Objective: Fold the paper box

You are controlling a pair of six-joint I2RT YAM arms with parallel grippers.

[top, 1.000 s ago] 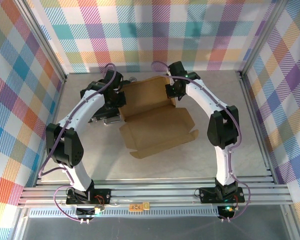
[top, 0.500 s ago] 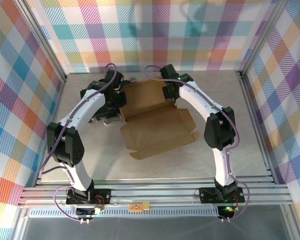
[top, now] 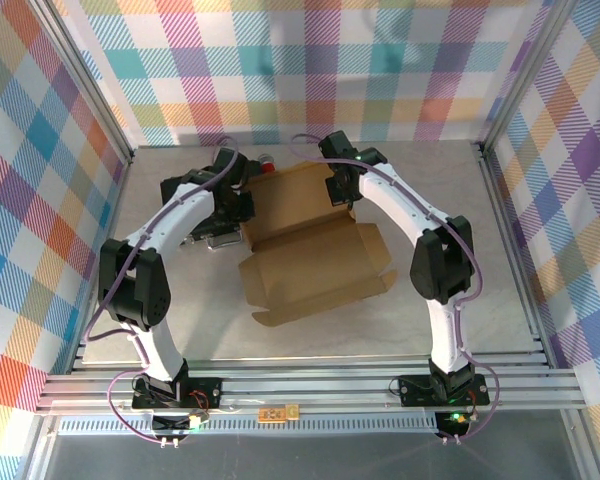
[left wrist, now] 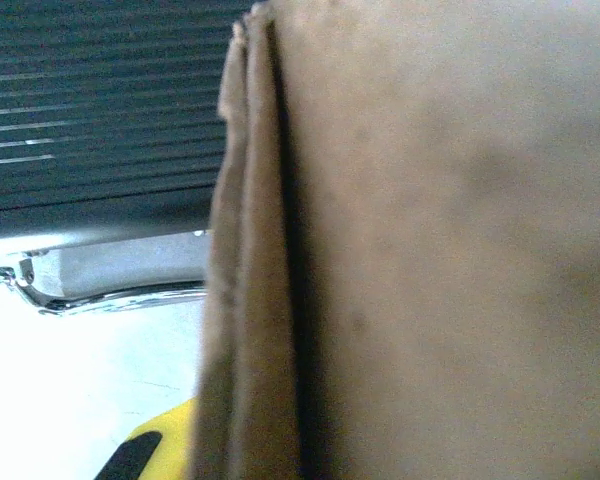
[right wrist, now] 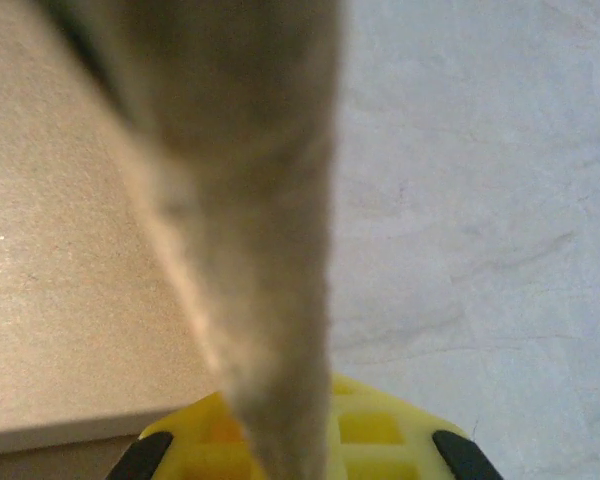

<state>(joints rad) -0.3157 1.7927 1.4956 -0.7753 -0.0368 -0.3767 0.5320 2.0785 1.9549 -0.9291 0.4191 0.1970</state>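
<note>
Pinching, with the left gripper (top: 242,207) drawn narrow, the doubled left wall of the paper box (top: 310,260) (lying half-formed on the table (top: 460,180), toward the far side). Nipping, with the right gripper (top: 338,192) likewise closed, its raised right flap.

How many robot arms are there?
2. The left arm reaches to the cardboard box's far left side; the right arm reaches to its far right side.
</note>
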